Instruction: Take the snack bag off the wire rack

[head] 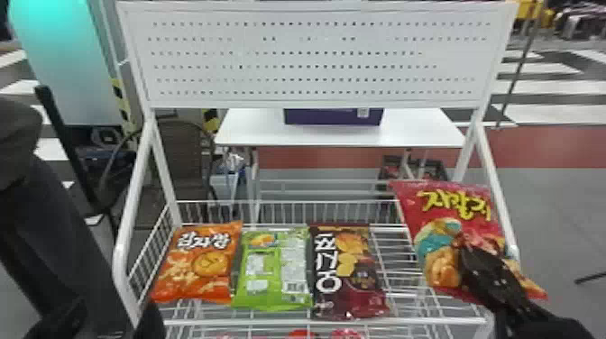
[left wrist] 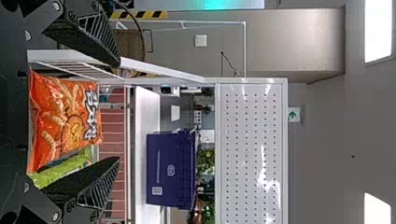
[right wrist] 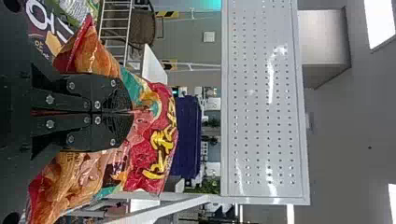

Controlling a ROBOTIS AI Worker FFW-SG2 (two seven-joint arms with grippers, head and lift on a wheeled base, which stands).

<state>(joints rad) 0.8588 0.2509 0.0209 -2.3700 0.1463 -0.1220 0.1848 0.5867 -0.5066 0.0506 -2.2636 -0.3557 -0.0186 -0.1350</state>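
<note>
In the head view, toward four o'clock, the right gripper (head: 467, 249) hides a lower patch of the red snack bag (head: 444, 216). Toward twelve, the perforated panel (head: 311, 59) covers the top of the purple box (head: 331, 118). At three, close to centre, the dark crate (head: 390, 160) holds things too blurred to tell. At six, the bottom edge crops red packets (head: 346, 334) under the wire rack (head: 324, 322); at ten, the top edge cuts the teal column (head: 61, 67).
</note>
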